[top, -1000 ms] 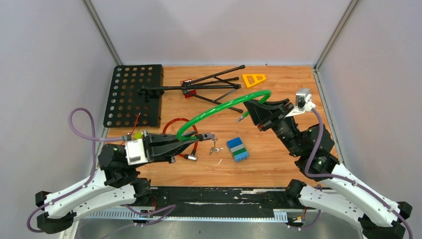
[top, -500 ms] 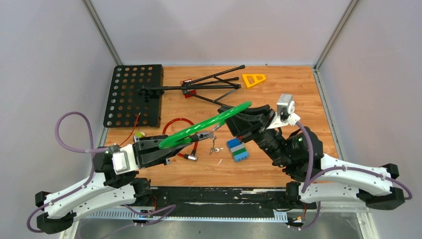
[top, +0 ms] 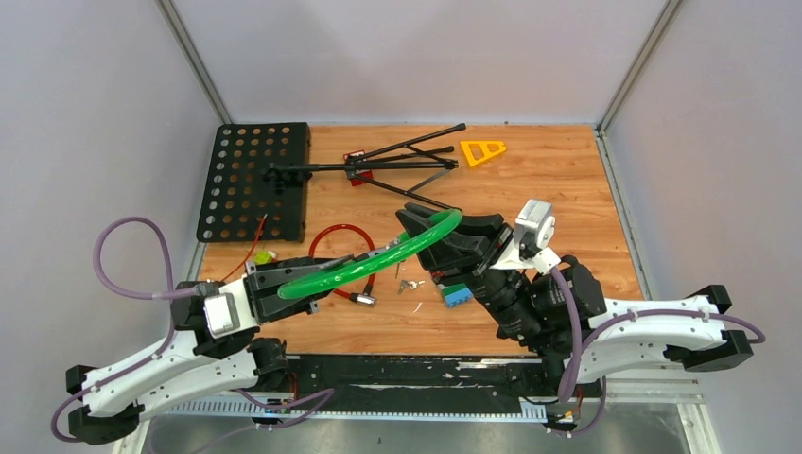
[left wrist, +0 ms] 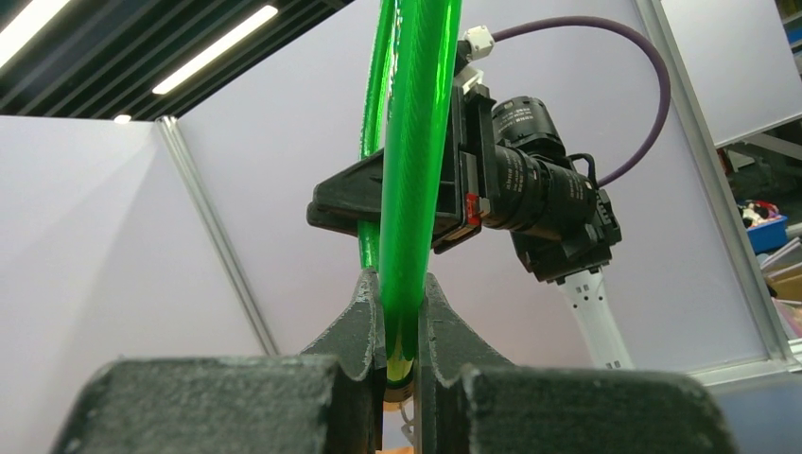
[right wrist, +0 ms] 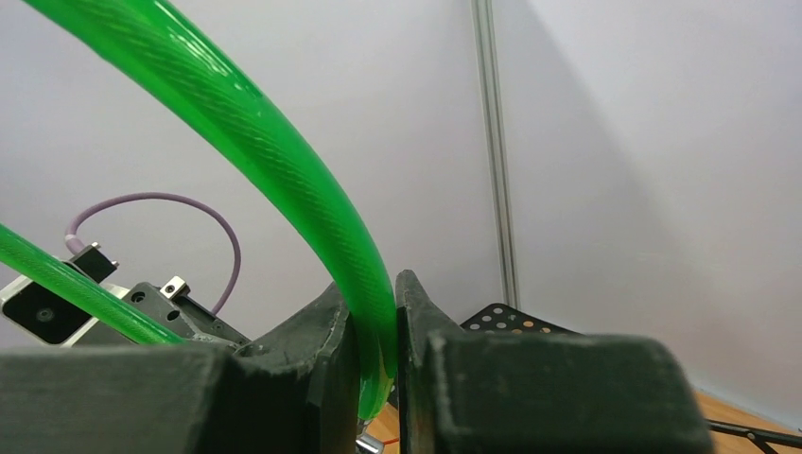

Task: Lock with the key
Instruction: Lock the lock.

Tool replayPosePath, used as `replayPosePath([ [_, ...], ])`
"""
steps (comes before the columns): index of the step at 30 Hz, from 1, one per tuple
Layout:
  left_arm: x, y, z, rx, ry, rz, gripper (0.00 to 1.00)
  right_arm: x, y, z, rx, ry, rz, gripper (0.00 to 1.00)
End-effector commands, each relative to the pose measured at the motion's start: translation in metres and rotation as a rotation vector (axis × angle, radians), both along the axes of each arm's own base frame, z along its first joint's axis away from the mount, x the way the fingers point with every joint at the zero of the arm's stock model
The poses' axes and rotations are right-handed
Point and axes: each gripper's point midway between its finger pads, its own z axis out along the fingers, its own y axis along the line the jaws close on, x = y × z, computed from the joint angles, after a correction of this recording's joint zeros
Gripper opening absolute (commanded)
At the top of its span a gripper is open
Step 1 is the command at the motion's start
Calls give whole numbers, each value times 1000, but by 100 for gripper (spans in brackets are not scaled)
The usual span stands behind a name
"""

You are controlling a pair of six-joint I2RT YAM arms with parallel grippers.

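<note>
The green cable lock (top: 378, 263) spans the gap between both grippers, above the table (top: 567, 180). The left gripper (left wrist: 402, 295) pinches one end of it and the right gripper (right wrist: 376, 317) pinches the other. The keys (top: 409, 284) lie on the table below the cable, between the grippers.

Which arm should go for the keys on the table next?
Left, probably. The left gripper points roughly toward the keys; the right gripper sits beyond them, pointing back toward the left gripper's side. Both are shut on the green cable lock, so left must let go first.
</note>
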Motion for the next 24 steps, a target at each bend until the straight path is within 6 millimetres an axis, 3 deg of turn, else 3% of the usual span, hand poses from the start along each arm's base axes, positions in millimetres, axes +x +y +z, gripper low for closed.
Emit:
replayPosePath([
  [1, 6, 5, 9, -35, 4, 43, 0, -5, -7, 23, 64, -18, 6, 0],
  [24, 10, 4, 7, -37, 11, 60, 0, -20, 32, -6, -1, 24, 112, 0],
])
